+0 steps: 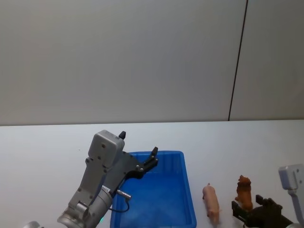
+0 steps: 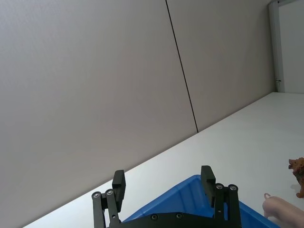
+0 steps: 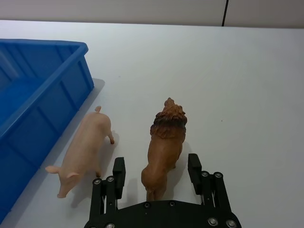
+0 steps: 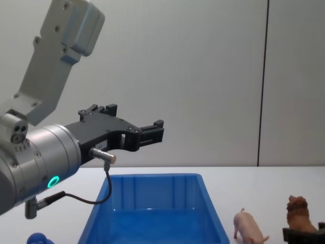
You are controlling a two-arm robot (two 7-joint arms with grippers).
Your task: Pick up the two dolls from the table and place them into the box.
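Observation:
The pale pink pig doll (image 3: 85, 147) and the brown lion doll (image 3: 164, 142) stand side by side on the white table (image 1: 47, 152), just right of the blue box (image 1: 188, 190). My right gripper (image 3: 156, 162) is low at the table, open, with its fingers on either side of the lion's hindquarters and small gaps showing. The pig (image 1: 211, 203) stands between the lion (image 1: 244, 190) and the box wall. My left gripper (image 1: 138, 143) hangs open and empty in the air over the box's far left part. The box (image 4: 152, 203) holds nothing.
A plain grey wall with a dark vertical seam (image 1: 237, 61) rises behind the table. A small blue object (image 4: 38, 238) shows at the near left of the box. Bare tabletop (image 3: 247, 85) stretches beyond the dolls.

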